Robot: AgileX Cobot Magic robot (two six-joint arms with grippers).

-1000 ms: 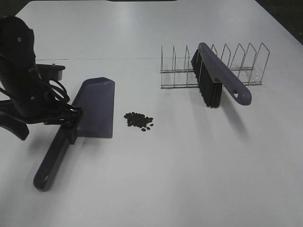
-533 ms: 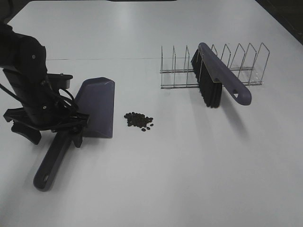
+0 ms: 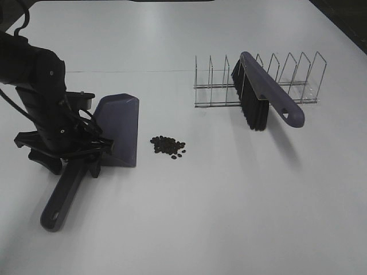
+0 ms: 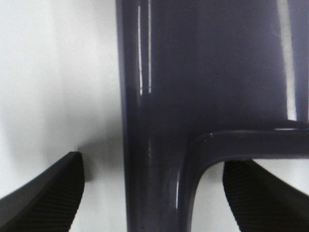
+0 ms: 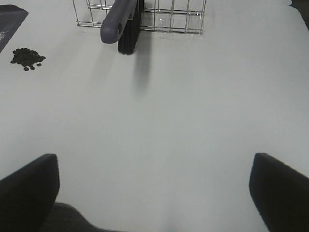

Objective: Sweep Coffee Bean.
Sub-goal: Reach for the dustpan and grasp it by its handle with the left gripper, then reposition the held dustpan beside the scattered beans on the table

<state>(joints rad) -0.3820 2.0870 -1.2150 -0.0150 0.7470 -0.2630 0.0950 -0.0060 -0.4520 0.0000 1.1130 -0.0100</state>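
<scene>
With jaws wide on both sides of the dustpan handle (image 3: 66,192), the left gripper (image 3: 93,153) should close centred and firm, so the pan lies flat beside the coffee bean (image 3: 168,146) pile just to its right.

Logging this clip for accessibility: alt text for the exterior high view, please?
The left gripper straddles the handle of a purple dustpan lying on a white table. A small pile of beans sits just right of the pan, and farther right a brush rests in a wire rack.
</scene>
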